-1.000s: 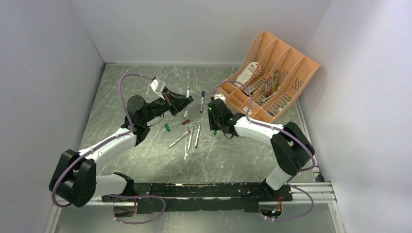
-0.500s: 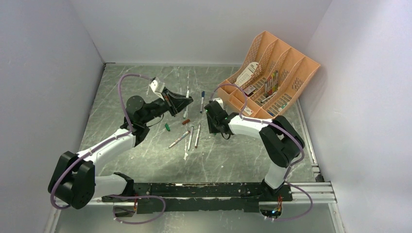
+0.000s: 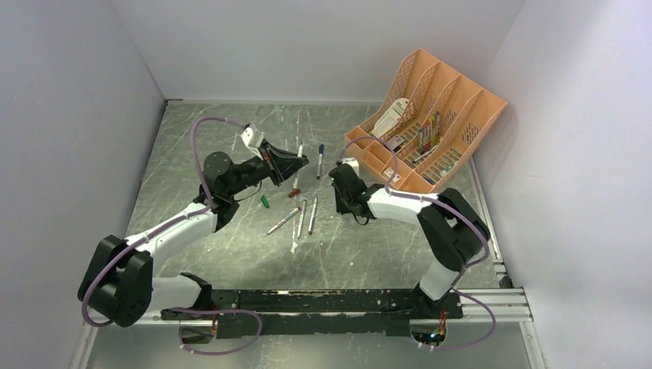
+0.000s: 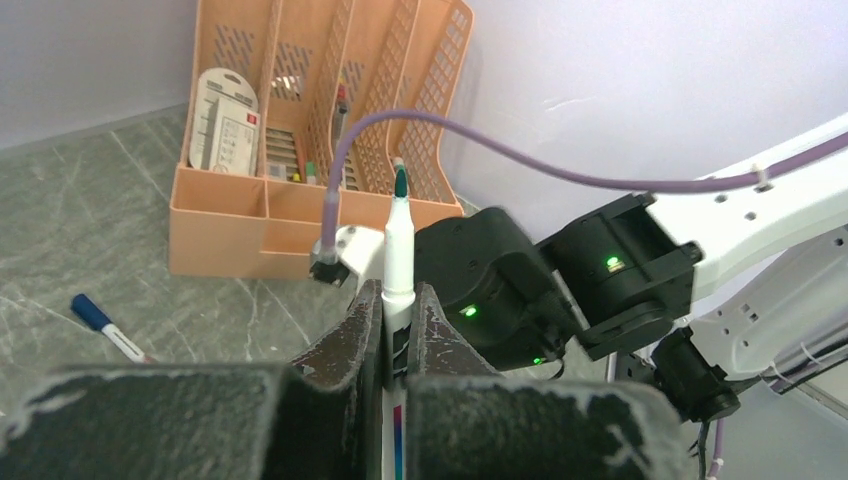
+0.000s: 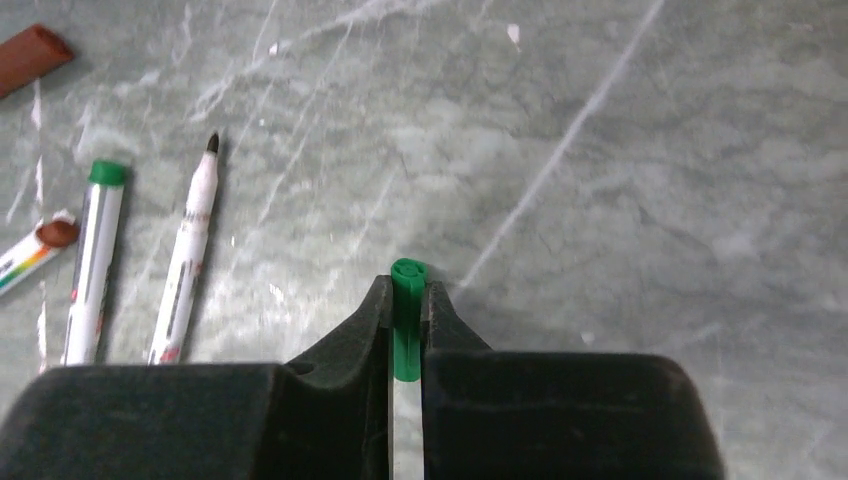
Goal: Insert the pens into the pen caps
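The right gripper (image 5: 407, 293) is pressing its two fingers almost together on a green pen cap (image 5: 406, 325). The round end of the cap is sticking out a little past the fingertips, over the grey marbled table (image 5: 620, 180). To the left of it, two loose pens (image 5: 93, 262) are lying side by side on the table, one with a green end and one with a dark tip. A brown cap (image 5: 30, 55) is lying further away, at the far left corner of this view.

The left gripper (image 4: 397, 312) is also nearly closed, and it is clamping a whitish pen (image 4: 398, 250) by the barrel. The green tip of this pen is pointing away from the fingers, upwards. Beyond it, an orange organiser (image 4: 220, 238) is standing at the wall, and a blue-capped pen (image 4: 108, 328) is lying on the table well to the left.
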Tool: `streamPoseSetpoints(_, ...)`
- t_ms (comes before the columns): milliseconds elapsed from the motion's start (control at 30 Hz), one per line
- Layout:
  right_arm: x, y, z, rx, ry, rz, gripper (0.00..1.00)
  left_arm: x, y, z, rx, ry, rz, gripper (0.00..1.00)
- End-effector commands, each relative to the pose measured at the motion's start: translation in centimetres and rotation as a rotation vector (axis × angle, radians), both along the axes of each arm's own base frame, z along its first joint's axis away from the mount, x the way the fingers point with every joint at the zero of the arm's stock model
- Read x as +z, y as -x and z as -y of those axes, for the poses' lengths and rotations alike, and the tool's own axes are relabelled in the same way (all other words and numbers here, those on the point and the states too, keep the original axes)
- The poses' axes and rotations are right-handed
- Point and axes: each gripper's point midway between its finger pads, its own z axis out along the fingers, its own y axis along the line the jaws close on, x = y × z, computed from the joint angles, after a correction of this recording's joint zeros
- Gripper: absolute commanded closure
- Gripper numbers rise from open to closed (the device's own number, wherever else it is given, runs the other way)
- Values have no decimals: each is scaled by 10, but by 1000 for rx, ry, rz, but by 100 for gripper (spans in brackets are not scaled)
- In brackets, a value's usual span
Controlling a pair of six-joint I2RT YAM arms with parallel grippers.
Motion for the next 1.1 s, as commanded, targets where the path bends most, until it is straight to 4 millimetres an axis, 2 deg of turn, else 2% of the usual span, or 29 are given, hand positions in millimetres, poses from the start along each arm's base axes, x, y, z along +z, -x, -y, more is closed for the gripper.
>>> streamPoseSetpoints(0,58,-8,2,-42,-110,156,100,-5,9,18,-20,18,-12,93)
streamPoseSetpoints(133,146,-10,-2,-27,-325,397,100,-13,28,46,-62,56,-58,93)
streamPoseSetpoints(267,237,3,3,8,-560,654,100,-4,53,55,-163,237,-80,93)
streamPoseSetpoints(333,271,11,12,-1,-642,751,100,2,63,57,-223,320,-95,93)
streamPoseSetpoints(433,308,23,21,9,-742,852,100,6,72,61,-294,411,-113,93)
streamPoseSetpoints(567,334,35,22,56,-814,910,100,11,76,68,-352,495,-156,93)
streamPoseSetpoints(667,339,39,19,81,-836,920,100,15,77,75,-382,513,-162,93)
streamPoseSetpoints(833,338,40,13,112,-841,912,100,22,83,90,-420,505,-149,93)
streamPoseSetpoints(1067,327,36,9,120,-820,886,100,26,88,97,-433,481,-127,93)
